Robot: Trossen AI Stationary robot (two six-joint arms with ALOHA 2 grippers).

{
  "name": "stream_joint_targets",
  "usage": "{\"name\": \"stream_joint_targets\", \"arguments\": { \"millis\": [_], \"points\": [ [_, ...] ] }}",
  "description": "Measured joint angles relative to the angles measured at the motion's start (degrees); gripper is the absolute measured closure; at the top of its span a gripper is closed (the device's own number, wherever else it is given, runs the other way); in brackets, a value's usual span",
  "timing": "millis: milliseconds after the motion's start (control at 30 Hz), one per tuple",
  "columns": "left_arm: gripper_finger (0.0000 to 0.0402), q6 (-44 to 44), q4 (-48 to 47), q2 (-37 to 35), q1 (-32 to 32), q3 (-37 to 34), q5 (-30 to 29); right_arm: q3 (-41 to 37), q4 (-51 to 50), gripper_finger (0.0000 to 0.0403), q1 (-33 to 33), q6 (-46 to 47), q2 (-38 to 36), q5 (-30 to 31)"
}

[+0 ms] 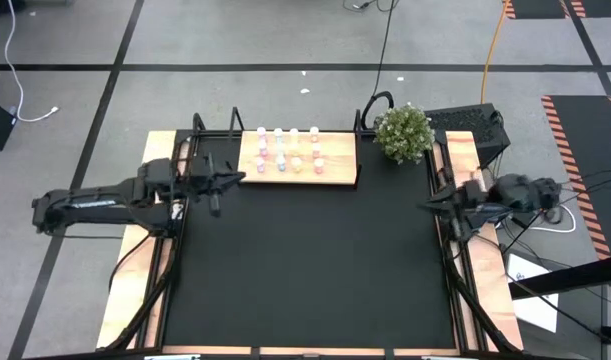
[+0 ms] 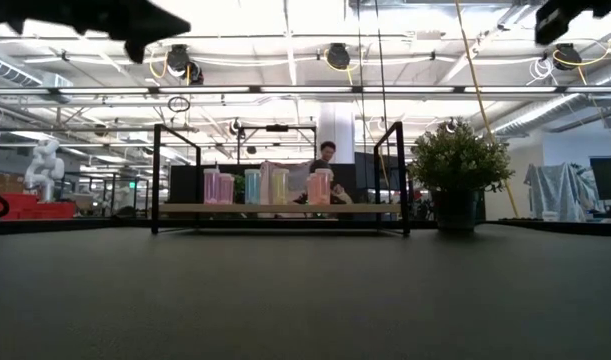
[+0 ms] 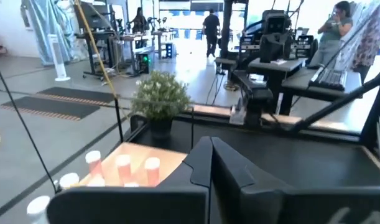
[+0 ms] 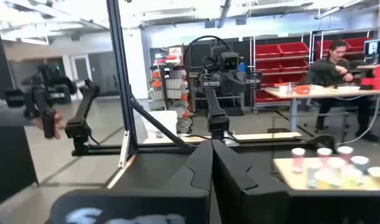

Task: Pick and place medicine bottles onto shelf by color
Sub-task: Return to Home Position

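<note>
The light-wood shelf (image 1: 297, 172) with black end brackets stands at the table's far edge. Several small white-capped bottles (image 1: 288, 152) stand upright on it in rows, pink, blue, yellow and orange; the low view shows them side by side (image 2: 270, 187) on the board (image 2: 185, 208). My left gripper (image 1: 239, 179) hovers above the table just left of the shelf, shut and empty; its wrist view shows the fingers closed together (image 3: 211, 149) with bottles (image 3: 122, 167) beyond. My right gripper (image 1: 423, 206) hovers at the table's right edge, shut and empty (image 4: 211, 152).
A potted plant (image 1: 403, 131) stands at the far right corner beside the shelf. Wooden strips (image 1: 135, 270) line both table sides. The black tabletop (image 1: 305, 270) spreads in front of the shelf. People (image 4: 339, 59) are in the room beyond the table.
</note>
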Motion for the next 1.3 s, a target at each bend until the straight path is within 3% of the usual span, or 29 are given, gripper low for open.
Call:
{"name": "stream_joint_targets", "arguments": {
  "millis": [167, 333, 567, 700, 833, 1100, 1300],
  "points": [
    [0.0389, 1.2, -0.7, -9.7, 0.0, -7.3, 1.7, -10.8, 14.0, 0.0402, 0.0, 2.0, 2.1, 0.2],
    [0.0398, 3.8, -4.0, -19.6, 0.1, -11.1, 2.7, -19.8, 27.5, 0.0403, 0.0, 2.9, 2.8, 5.0],
    [0.0386, 5.9, -16.6, -33.4, 1.4, -11.1, 2.7, -24.8, 32.6, 0.0403, -0.8, 9.5, 2.7, 5.6],
    [0.0397, 3.3, -18.6, -33.6, 1.5, -11.3, 5.6, -24.9, 30.5, 0.0403, -2.6, 10.2, 2.6, 3.8],
    [0.0394, 0.3, -14.2, -33.2, 1.5, -14.3, 8.5, -24.8, 30.1, 0.0403, -5.4, 10.1, 1.5, 2.6],
    [0.0398, -9.2, 13.1, -33.2, 1.5, -28.5, 9.1, -24.8, 24.0, 0.0403, -10.0, 4.5, -1.6, 0.9],
    [0.0389, -5.4, 10.1, -32.7, 1.4, -28.7, 9.0, -26.9, 26.1, 0.0403, -12.4, 7.5, -0.9, -7.8]
  ]
}}
